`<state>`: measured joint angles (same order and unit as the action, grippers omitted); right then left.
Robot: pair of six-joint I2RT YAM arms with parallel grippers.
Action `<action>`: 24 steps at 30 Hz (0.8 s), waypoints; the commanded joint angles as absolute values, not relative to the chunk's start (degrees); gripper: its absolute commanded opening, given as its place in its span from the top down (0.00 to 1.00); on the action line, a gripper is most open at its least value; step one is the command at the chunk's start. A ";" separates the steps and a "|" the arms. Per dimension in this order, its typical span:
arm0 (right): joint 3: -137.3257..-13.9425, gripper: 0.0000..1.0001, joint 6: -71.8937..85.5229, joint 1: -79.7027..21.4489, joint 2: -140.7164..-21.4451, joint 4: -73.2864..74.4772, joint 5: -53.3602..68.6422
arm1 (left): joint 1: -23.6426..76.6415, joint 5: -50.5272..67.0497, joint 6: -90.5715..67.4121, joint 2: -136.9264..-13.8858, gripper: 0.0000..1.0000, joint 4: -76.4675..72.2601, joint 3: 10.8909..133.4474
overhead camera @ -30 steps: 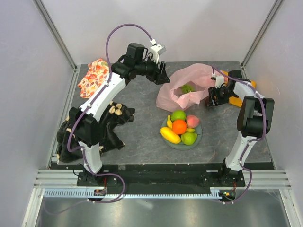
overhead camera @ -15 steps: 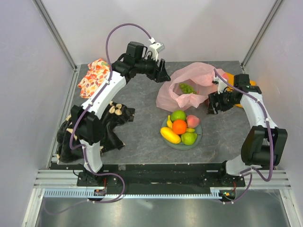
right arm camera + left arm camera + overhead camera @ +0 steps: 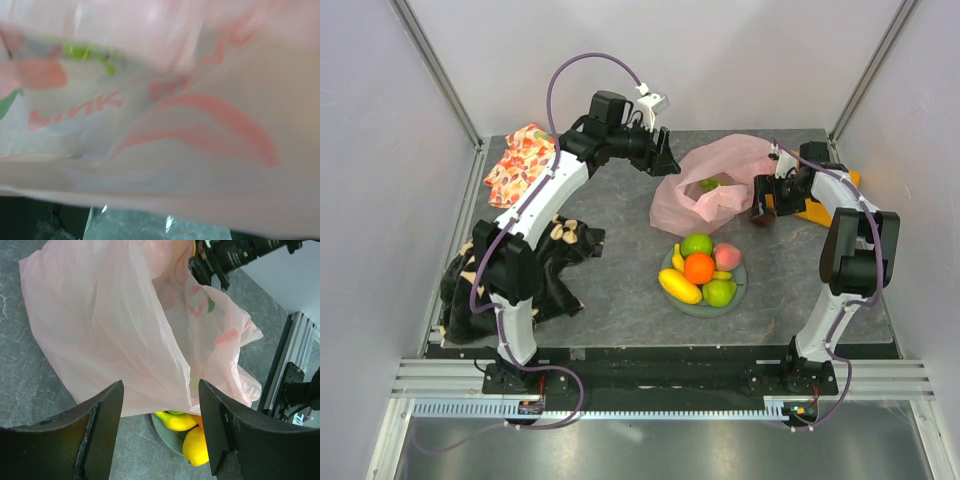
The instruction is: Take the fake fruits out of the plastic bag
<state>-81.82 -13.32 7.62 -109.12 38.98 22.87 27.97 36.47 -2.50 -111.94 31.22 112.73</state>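
Only "INK" reads clearly on the plastic bag (image 3: 200, 75).

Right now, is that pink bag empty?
No, a green fruit still sits inside the open mouth of the pink bag.

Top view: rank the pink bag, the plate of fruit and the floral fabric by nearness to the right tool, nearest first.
1. The pink bag: right beside the right tool, on its left.
2. The plate: mid-table, toward the arm bases.
3. The floral fabric: far left corner, across the table.
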 commanded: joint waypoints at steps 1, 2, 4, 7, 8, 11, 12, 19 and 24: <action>-86.66 0.02 -9.59 7.29 -112.84 35.69 20.57 | 27.60 36.13 -0.70 -110.74 0.32 30.94 111.71; -86.83 0.02 -9.32 7.29 -114.16 35.16 20.57 | 27.68 36.04 -0.53 -110.66 0.32 31.02 111.45; -87.54 0.04 -9.32 7.03 -115.22 34.98 20.04 | 27.69 35.77 -0.35 -110.48 0.32 31.37 111.27; -87.98 0.12 -9.67 6.94 -116.72 35.33 20.48 | 27.69 35.42 -0.17 -110.13 0.32 31.55 110.83; -88.24 0.14 -9.75 6.86 -117.07 35.85 20.57 | 27.69 35.33 -0.18 -109.95 0.32 31.55 110.74; -87.46 0.24 -10.37 6.77 -115.85 36.47 21.00 | 27.69 34.98 -0.18 -109.51 0.31 31.81 110.74; -86.67 0.28 -10.46 6.77 -115.23 36.65 21.01 | 27.69 34.89 -0.09 -109.51 0.31 31.82 110.74; -80.52 0.47 -13.53 7.29 -102.94 41.64 22.76 | 27.69 35.42 1.14 -108.98 0.31 31.82 111.44; -71.99 0.48 -17.39 7.47 -89.23 47.89 27.32 | 27.68 37.26 -1.58 -109.34 0.31 30.68 112.32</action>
<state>-76.88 -13.47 7.22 -100.16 41.76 22.31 27.97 35.88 -1.04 -111.94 31.68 110.91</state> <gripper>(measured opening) 0.651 0.688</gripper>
